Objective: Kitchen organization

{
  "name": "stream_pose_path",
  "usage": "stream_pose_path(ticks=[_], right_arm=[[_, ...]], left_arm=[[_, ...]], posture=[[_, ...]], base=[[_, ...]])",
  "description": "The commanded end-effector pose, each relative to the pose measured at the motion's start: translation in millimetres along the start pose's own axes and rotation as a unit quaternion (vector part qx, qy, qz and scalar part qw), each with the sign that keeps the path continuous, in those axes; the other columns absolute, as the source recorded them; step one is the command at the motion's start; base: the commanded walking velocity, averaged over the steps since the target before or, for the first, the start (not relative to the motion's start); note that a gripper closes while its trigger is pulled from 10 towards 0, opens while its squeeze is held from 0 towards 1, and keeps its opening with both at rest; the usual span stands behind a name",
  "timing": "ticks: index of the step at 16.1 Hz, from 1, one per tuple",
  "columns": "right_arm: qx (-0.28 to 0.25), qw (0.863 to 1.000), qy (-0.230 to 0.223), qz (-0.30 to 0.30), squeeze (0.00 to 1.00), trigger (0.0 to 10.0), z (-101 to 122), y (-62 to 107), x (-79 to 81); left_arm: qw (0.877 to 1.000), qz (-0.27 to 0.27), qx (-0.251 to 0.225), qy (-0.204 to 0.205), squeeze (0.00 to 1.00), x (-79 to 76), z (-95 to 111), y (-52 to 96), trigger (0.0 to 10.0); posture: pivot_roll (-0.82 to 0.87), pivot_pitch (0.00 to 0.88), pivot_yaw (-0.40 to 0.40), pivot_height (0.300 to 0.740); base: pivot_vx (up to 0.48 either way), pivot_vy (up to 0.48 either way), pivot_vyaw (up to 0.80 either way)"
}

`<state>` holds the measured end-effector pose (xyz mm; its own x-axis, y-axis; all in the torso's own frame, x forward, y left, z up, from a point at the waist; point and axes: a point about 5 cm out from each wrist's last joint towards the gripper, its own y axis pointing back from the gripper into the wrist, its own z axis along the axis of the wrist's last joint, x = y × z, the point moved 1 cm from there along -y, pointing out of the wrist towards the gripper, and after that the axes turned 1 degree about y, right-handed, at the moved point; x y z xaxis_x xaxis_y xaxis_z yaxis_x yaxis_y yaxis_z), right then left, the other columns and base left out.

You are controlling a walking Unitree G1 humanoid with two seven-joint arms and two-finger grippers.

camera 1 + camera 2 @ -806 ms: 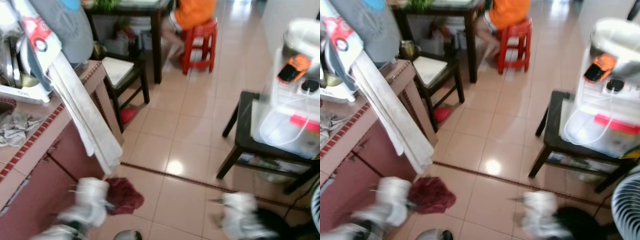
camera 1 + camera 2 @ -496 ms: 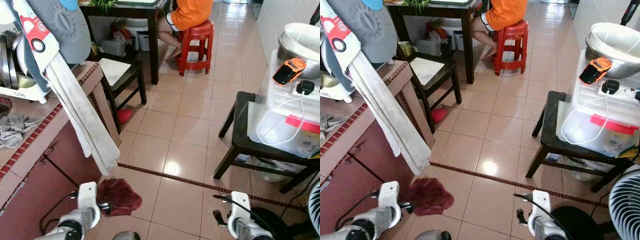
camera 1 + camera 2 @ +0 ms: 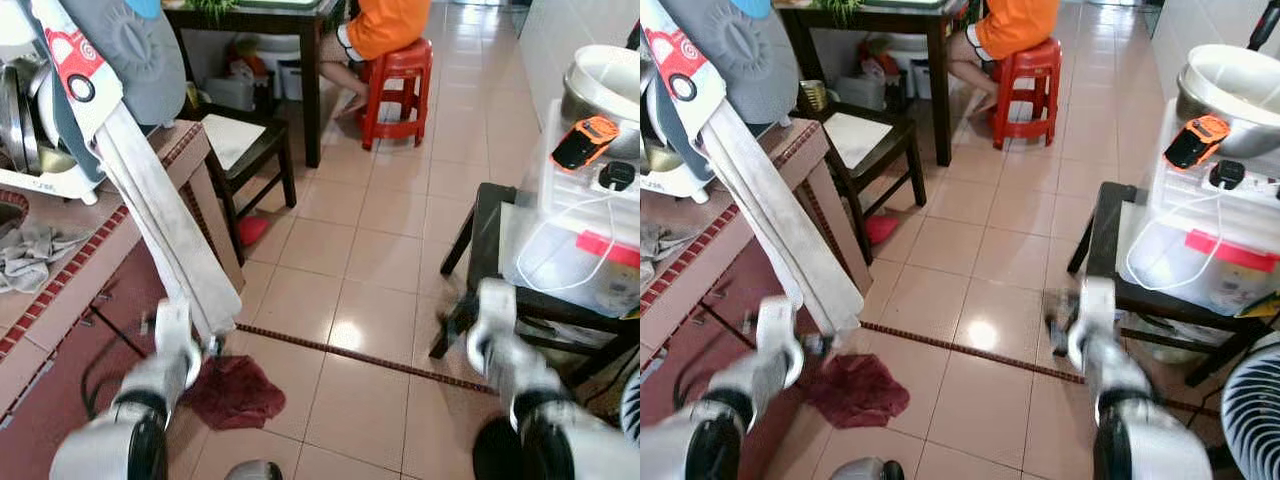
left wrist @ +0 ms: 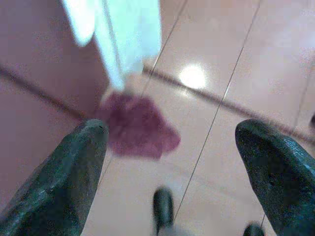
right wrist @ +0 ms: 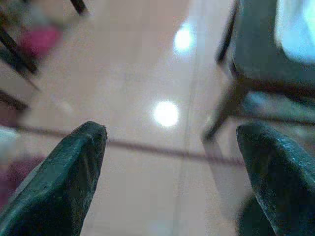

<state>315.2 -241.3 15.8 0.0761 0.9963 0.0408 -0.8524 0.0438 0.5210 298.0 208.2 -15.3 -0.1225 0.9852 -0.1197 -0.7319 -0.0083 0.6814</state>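
My left gripper [image 4: 172, 147] is open, its two black fingers wide apart above the tiled floor. Between them in the left wrist view lie a dark red rag [image 4: 138, 128] and the hanging end of a white towel [image 4: 123, 34]. In the head views my left arm [image 3: 165, 365] is raised beside the pink counter [image 3: 60, 295], just above the rag [image 3: 232, 390]. My right gripper [image 5: 172, 142] is also open and holds nothing, over the floor near the leg of a black stool [image 5: 246, 59]. My right arm [image 3: 505, 360] is blurred in front of that stool [image 3: 482, 240].
A dish rack [image 3: 30, 130] and a grey cloth [image 3: 25, 255] sit on the counter. The black stool carries a clear plastic box [image 3: 590, 250] with an orange device [image 3: 587, 142] and a metal bowl [image 3: 610, 80]. A person in orange [image 3: 390, 20] sits on a red stool [image 3: 398, 85]. A fan [image 3: 1252, 420] stands lower right.
Both arms have risen from the bottom edge into the middle of the view and are blurred. The rag, towel and stool stay where they were.
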Motion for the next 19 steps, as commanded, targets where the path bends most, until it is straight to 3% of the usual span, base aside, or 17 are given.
stream_pose_path(ticks=[1, 2, 4, 5, 6, 7, 9, 12, 13, 14, 15, 16, 17, 18, 19], right_arm=[[-0.026, 0.999, -0.007, 0.021, 0.0, 10.0, 13, -2.5, 7.2], [-0.073, 0.996, -0.008, 0.057, 0.0, 10.0, 38, -5.5, 22.1], [-0.158, 0.985, 0.026, 0.065, 0.0, 10.0, 64, 0.5, 32.8], [-0.197, 0.977, 0.04, 0.078, 0.0, 10.0, 72, 10.5, 39.2], [-0.228, 0.967, 0.086, 0.072, 0.0, 10.0, 72, 28.9, 41.2], [-0.242, 0.963, 0.105, 0.058, 0.0, 10.0, 65, 46.4, 39.3], [-0.235, 0.965, 0.103, 0.054, 0.0, 10.0, 50, 66.0, 38.1], [-0.208, 0.969, 0.085, 0.1, 0.0, 10.0, 21, 110.0, 61.6], [-0.196, 0.971, 0.089, 0.106, 0.0, 10.0, 15, 113.8, 67.0], [-0.162, 0.977, 0.087, 0.107, 0.0, 10.0, -6, 116.5, 73.2], [-0.153, 0.978, 0.085, 0.113, 0.0, 10.0, -10, 120.5, 78.4], [-0.156, 0.976, 0.1, 0.115, 0.0, 10.0, -5, 126.0, 79.2], [-0.158, 0.976, 0.108, 0.099, 0.0, 10.0, 2, 129.3, 74.6], [-0.167, 0.975, 0.115, 0.088, 0.0, 10.0, 10, 127.4, 72.3], [-0.172, 0.978, 0.092, 0.079, 0.0, 10.0, 18, 120.6, 72.0]], left_arm=[[1.0, -0.013, -0.028, -0.003, 0.0, -6.0, 15, -0.8, 10.0], [0.997, -0.033, -0.07, -0.014, 0.0, -17.9, 37, -1.0, 10.0], [0.987, -0.049, -0.144, -0.051, 0.0, -30.8, 65, 4.3, 10.0], [0.977, -0.073, -0.191, -0.058, 0.0, -38.4, 78, 12.3, 10.0], [0.964, -0.084, -0.242, -0.069, 0.0, -43.6, 85, 27.4, 10.0], [0.952, -0.102, -0.278, -0.077, 0.0, -51.5, 83, 43.0, 10.0], [0.943, -0.133, -0.288, -0.099, 0.0, -61.8, 69, 62.9, 10.0], [0.94, -0.158, -0.275, -0.124, 0.0, -60.4, 28, 111.7, 10.0], [0.94, -0.157, -0.272, -0.133, 0.0, -58.8, 23, 116.2, 10.0], [0.946, -0.143, -0.254, -0.141, 0.0, -51.3, 7, 116.9, 10.0], [0.95, -0.134, -0.243, -0.142, 0.0, -47.5, 7, 118.1, 10.0], [0.943, -0.139, -0.249, -0.172, 0.0, -47.4, 15, 125.0, 10.0], [0.944, -0.128, -0.249, -0.173, 0.0, -41.2, 22, 130.5, 10.0], [0.946, -0.119, -0.253, -0.165, 0.0, -36.2, 29, 130.9, 10.0], [0.945, -0.119, -0.261, -0.158, 0.0, -37.3, 39, 128.4, 10.0]], posture=[[-0.08, 0.0, 0.069, 0.74], [-0.07, 0.0, 0.065, 0.74], [-0.07, 0.0, 0.06, 0.74], [-0.07, 0.0, 0.056, 0.74], [-0.05, 0.0, 0.043, 0.74], [-0.04, 0.0, 0.039, 0.74], [-0.05, 0.0, 0.04, 0.74], [-0.04, 0.005, 0.028, 0.74], [-0.04, 0.007, 0.028, 0.74], [-0.05, 0.02, 0.034, 0.74], [-0.04, 0.035, 0.038, 0.74], [-0.03, 0.024, 0.04, 0.74], [-0.03, 0.0, 0.031, 0.74], [-0.03, 0.0, 0.006, 0.74], [-0.02, 0.0, 0.0, 0.74]], base=[[0.0, 0.0, 0.0], [0.0, 0.0, 0.0], [0.0, 0.0, 0.0], [0.0, 0.0, 0.0], [0.0, 0.0, 0.0], [0.0, 0.0, 0.0], [0.0, 0.0, 0.0], [0.0, 0.0, 0.0], [0.0, 0.0, 0.0], [0.0, 0.0, 0.0], [0.0, 0.0, 0.0], [0.0, 0.0, 0.0], [0.0, 0.0, 0.0], [0.0, 0.0, 0.0], [0.0, 0.0, 0.0]])
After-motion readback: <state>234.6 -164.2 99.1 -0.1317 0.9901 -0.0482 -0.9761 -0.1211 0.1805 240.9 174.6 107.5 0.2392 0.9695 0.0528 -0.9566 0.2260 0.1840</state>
